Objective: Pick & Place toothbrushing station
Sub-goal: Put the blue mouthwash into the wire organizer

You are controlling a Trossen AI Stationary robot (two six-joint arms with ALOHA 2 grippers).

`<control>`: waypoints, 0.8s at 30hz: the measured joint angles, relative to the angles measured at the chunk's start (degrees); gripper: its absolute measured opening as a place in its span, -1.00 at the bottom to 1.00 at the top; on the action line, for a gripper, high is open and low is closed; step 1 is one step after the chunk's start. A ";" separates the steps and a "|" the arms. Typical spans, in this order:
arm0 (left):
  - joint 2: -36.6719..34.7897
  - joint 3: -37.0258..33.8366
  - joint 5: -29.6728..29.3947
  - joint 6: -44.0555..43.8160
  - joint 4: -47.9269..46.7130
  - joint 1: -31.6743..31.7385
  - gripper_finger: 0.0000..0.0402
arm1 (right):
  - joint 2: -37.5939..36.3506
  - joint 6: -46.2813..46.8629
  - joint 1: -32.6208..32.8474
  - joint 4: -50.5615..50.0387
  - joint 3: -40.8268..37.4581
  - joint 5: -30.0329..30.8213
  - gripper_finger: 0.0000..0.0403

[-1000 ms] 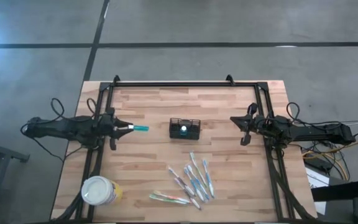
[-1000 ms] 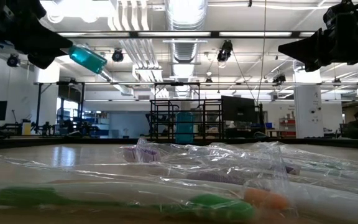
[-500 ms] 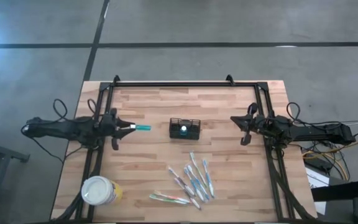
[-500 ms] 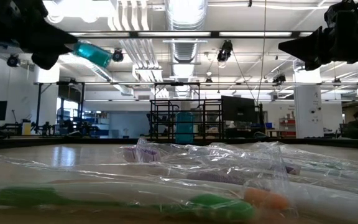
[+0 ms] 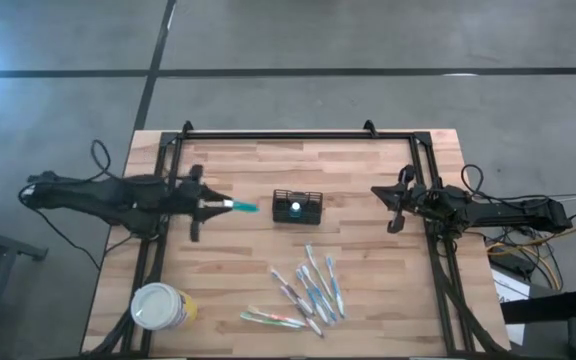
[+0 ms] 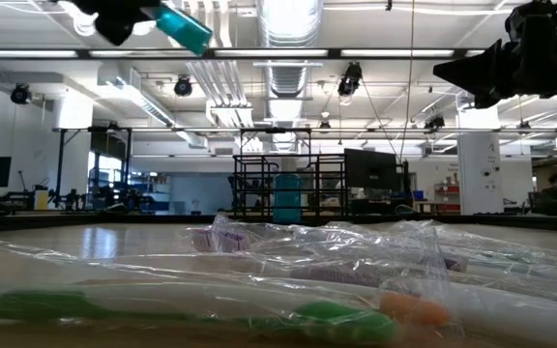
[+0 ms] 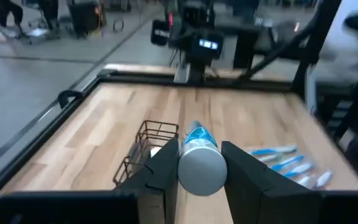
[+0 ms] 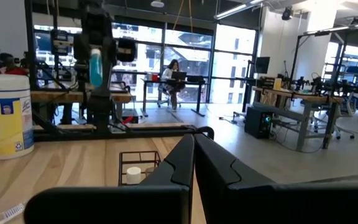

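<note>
The step in hand looks like the carry: the left gripper (image 5: 211, 204), left of centre in the high view, is clamped on a small teal bottle (image 5: 240, 207) with a pale cap end, held roughly level and pointing toward the black wire-mesh caddy (image 5: 297, 207) in the middle of the table. The caddy stands upright on the wooden table (image 5: 368, 170) with one small white-topped item already in a compartment. In the left wrist view the bottle (image 7: 200, 163) sits between the two dark fingers, its round pale end facing the camera, and the caddy (image 7: 149, 150) lies just beyond and slightly to the left of it.

The next move probably calls for carrying the bottle over the caddy, tipping it upright and lowering it into a free compartment — the openings look narrow, so the alignment has to be good (which compartment is free is hard to tell from here).

The right gripper (image 5: 392, 208) waits at the right edge of the table, fingers shut on nothing. Wrapped toothbrushes (image 5: 311, 290) lie scattered below the caddy, and a yellow tub with a white lid (image 5: 160, 307) stands at lower left.

Against the frame of a second ago, the left arm has reached further right — the bottle's tip is now nearer the caddy — and in the low view the bottle (image 6: 184, 28) sits higher and further right.
</note>
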 joint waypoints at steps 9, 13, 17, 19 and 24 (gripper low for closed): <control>25.22 23.38 8.32 12.79 -9.71 0.99 -0.51 | -0.02 0.01 0.00 0.01 0.00 0.00 -0.96; 34.80 32.71 8.78 16.13 -14.90 2.65 -0.51 | 0.00 0.00 0.00 0.00 0.00 0.00 -0.96; 41.99 41.68 7.89 19.80 -19.99 5.19 -0.51 | 0.00 0.00 0.00 -0.09 0.00 0.00 -0.96; 45.37 45.21 7.49 20.72 -23.09 6.83 -0.51 | 0.00 0.00 0.00 -0.11 0.00 0.00 -0.96; 51.85 50.28 7.39 21.07 -28.67 10.02 -0.51 | -0.03 -0.01 0.00 -0.96 0.00 0.00 -0.96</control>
